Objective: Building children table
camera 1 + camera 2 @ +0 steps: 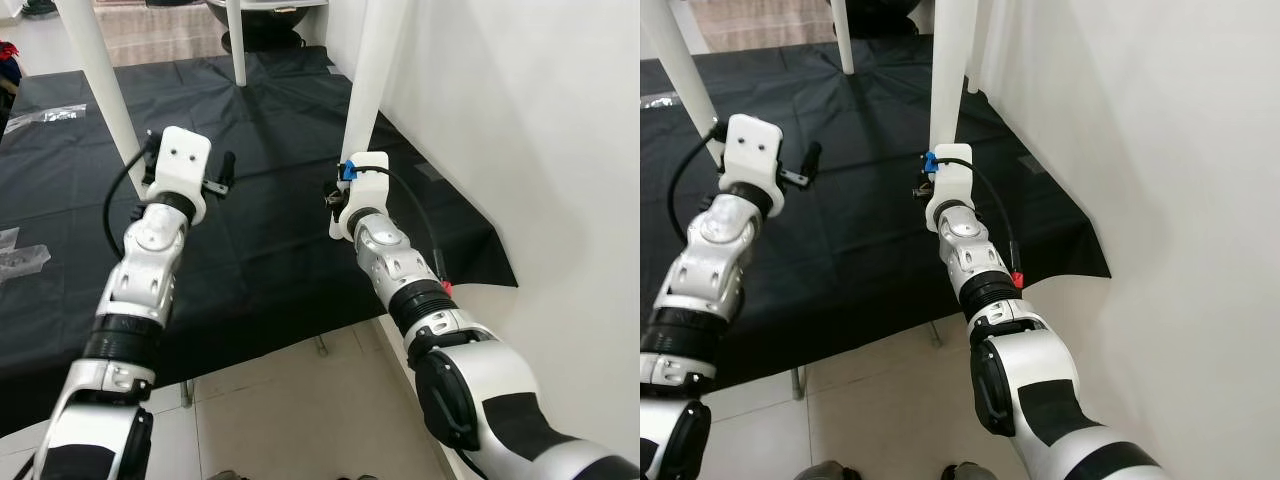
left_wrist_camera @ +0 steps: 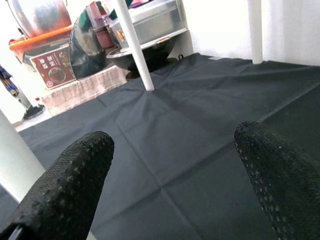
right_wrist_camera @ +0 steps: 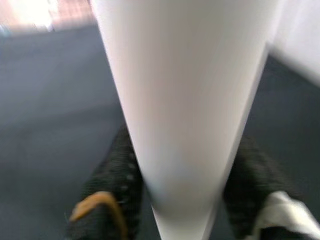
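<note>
Black plastic sheeting [image 1: 260, 250] is covering the tabletop beneath the upright white tapered table leg [image 1: 368, 80]. Right gripper [image 3: 185, 200] is clamping it low down, apparently tightening; left gripper [image 2: 170, 175] is hovering open and empty, ready to steady next.

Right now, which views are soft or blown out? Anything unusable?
Right wrist view: blurred; the white table leg sits too close between the right gripper fingers. Left wrist view: the black sheet is sharp, the left gripper fingertips soft, the top corners overexposed. Eye views: sharp, evenly lit, with the white wall bright but not clipped.
</note>
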### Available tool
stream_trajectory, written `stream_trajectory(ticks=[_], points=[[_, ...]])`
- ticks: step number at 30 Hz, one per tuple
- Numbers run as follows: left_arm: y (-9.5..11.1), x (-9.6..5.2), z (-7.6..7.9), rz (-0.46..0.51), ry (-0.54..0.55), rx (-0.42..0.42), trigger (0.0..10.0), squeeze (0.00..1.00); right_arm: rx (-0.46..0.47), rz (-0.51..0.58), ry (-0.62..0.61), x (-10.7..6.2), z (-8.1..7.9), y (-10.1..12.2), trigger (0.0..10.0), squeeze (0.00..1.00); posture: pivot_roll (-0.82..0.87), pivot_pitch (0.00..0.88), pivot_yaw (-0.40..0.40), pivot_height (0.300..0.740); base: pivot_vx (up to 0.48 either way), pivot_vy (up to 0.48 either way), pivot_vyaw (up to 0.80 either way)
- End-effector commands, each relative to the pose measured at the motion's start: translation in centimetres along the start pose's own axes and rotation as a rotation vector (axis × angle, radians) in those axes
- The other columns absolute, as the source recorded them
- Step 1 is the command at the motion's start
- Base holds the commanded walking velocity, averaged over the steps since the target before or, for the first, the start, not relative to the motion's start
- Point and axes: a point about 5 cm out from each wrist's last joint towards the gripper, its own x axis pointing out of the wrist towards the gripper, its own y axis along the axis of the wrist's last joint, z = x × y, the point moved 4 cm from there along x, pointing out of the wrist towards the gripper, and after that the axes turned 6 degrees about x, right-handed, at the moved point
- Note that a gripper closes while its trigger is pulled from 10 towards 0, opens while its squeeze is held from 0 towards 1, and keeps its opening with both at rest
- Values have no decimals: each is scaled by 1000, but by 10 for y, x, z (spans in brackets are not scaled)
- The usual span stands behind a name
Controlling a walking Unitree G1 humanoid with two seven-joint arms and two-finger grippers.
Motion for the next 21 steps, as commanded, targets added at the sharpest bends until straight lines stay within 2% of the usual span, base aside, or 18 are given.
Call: stream_trajectory(ticks=[1,12,13,16,20,21], points=[[1,-2,1,-5,6,-7,10000,0,11,92,25,2,-4,24,10000,1000,83,51,-63,740,0,0,0],[5,-7,12,-13,-14,-23,10000,0,10,184,62,-2,-5,40,10000,1000,77,49,-59,740,0,0,0],[6,-11,15,-14,-20,-34,10000,0,5,199,96,-9,-4,37,10000,0,77,49,-57,740,0,0,0],[6,-15,19,-12,-29,-52,10000,0,-11,209,127,-18,0,30,10000,0,73,49,-58,740,0,0,0],[5,-29,28,-16,-52,-73,10000,0,-48,235,179,-51,13,13,10000,0,64,48,-53,740,0,0,0],[5,-29,28,-16,-52,-73,10000,0,-48,235,179,-51,13,13,10000,0,64,48,-53,740,0,0,0]])
